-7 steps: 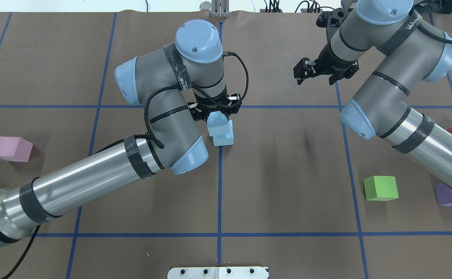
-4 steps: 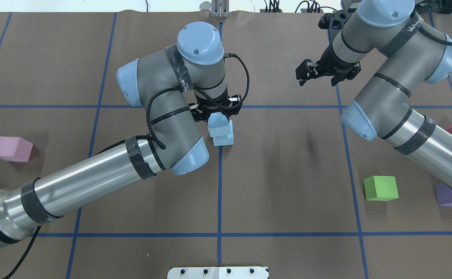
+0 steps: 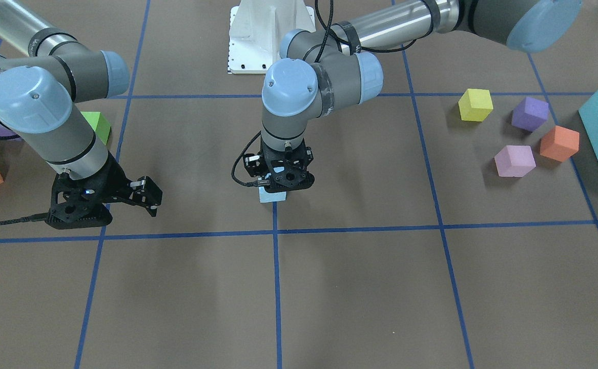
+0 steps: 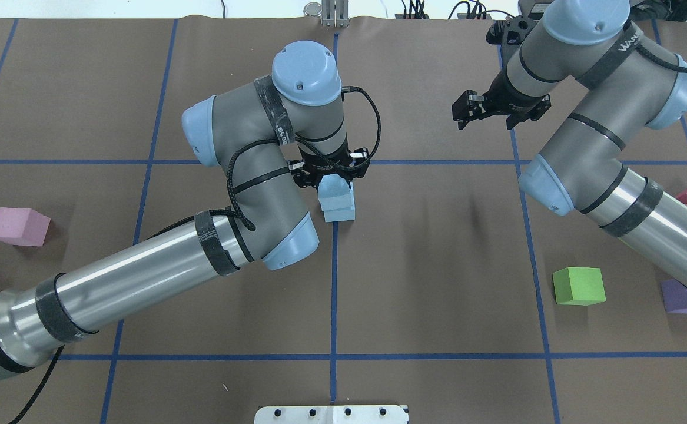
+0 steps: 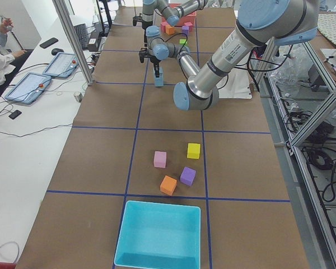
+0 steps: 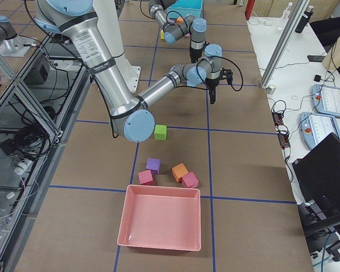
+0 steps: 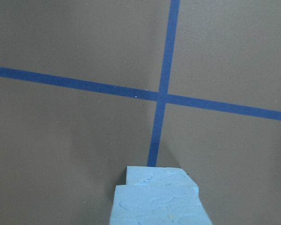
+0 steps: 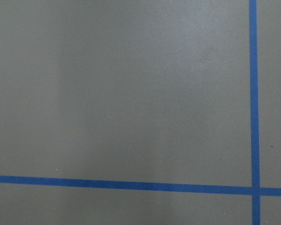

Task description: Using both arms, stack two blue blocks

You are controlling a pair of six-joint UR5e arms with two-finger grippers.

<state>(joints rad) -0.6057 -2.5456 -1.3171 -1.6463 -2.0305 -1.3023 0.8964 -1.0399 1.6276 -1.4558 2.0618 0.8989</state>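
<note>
The left fingers clench the upper blue block, which rests on the lower blue block at the middle of the surface. The right fingers hang spread and empty, well apart from them.

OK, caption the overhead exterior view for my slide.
Left gripper grasping the upper blue block, stacked offset on the lower blue block; right gripper hangs open, empty.

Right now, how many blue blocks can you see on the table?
2: the upper blue block rests on the lower blue block, mid-table, in the left pincer.
</note>
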